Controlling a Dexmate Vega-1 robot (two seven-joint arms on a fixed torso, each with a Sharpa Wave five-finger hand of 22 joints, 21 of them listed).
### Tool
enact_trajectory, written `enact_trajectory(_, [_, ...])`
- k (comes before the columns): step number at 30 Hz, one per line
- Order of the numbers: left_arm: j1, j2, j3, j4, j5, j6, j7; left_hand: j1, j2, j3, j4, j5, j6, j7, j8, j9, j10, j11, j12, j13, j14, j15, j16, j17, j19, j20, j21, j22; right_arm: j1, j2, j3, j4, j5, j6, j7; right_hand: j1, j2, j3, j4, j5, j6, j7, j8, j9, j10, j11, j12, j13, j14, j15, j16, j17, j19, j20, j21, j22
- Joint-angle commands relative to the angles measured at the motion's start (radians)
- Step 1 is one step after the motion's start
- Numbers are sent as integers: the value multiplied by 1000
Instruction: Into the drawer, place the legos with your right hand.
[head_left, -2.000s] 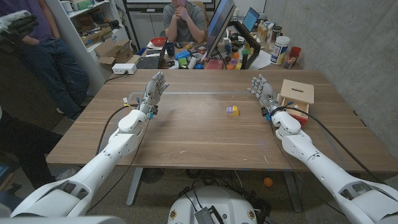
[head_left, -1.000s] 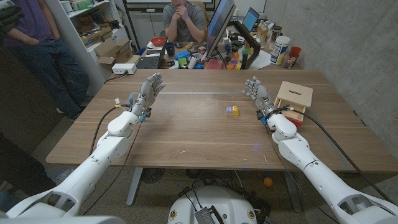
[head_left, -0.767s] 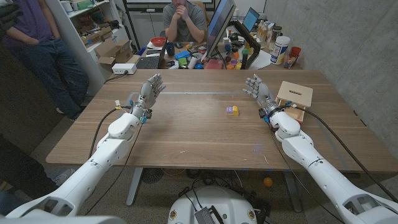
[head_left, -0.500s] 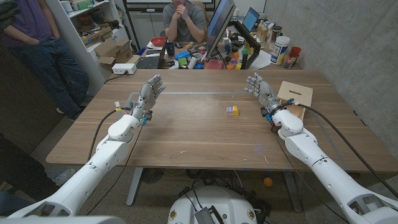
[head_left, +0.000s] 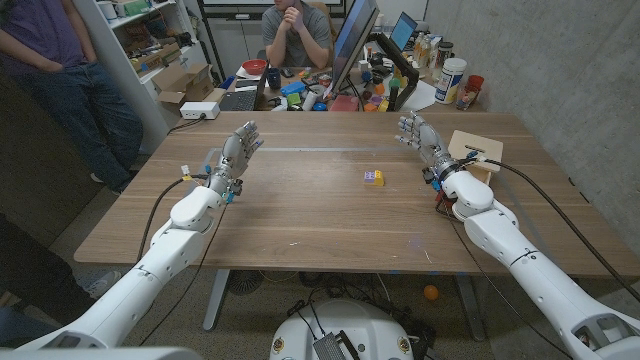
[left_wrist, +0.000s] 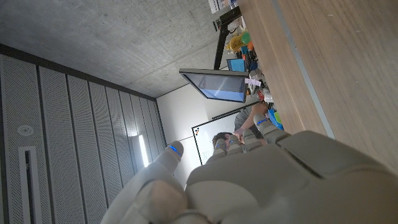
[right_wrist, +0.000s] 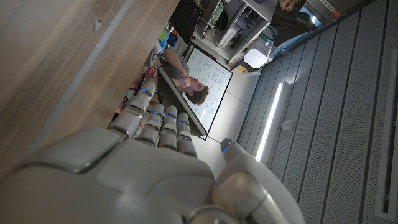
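Legos (head_left: 373, 177), a small purple-and-yellow cluster, are sitting on the wooden table (head_left: 300, 215) a little right of its middle, well apart from both hands. Going from the left: the left hand (head_left: 236, 151) is hovering over the table's left part with its fingers spread and nothing in them; in the left wrist view its palm (left_wrist: 273, 180) is showing, and its fingers are pointing toward the cluttered desk behind. Next come the legos, with bare wood all round them. Further right, the right hand (head_left: 421, 138) is also standing with fingers apart and empty, its palm (right_wrist: 124, 180) filling the lower part of the right wrist view. Just beyond it sits the wooden drawer box (head_left: 478, 150), partly hidden by the wrist; whether its drawer is pulled out is hard to tell from here.

The bricks are probably light, rigid and smooth-sided plastic, so they are likely to skid if nudged. They may be pressed together, though the picture is too small to be sure. A pinch across two opposite side faces, thumb against fingers and low on the stack, looks safest.
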Motion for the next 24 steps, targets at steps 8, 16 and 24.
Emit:
enact_trajectory(8, [13,10,-12,6,-16,-22,-24,0,113,4,1,7,4,2,6,1,-5,6,4,1,-3,5,3,4,-3,8,1,3,-33,-58,0,-151,-107,-51,-76,27,38,7,-17,7,18,6,-2,4,20,4,0,3,29,9,1,-2,20,2,6,2])
enact_trajectory(16, [16,11,-12,5,-20,-30,-36,0,113,3,1,7,4,2,6,2,-4,6,4,1,-3,5,3,4,-2,8,1,3,-52,-91,13,-229,-164,-93,-112,43,33,12,-31,8,20,9,-4,4,25,6,-1,3,37,11,-1,-5,23,5,5,3])
enact_trajectory(24, [20,13,-13,-1,-22,-35,-40,0,112,2,2,7,6,2,6,2,-4,6,4,1,-2,4,3,4,-2,8,1,3,-58,-131,17,-301,-240,-160,-134,69,17,17,-58,10,11,10,-10,4,17,3,-9,3,33,10,-10,-8,21,8,2,3])
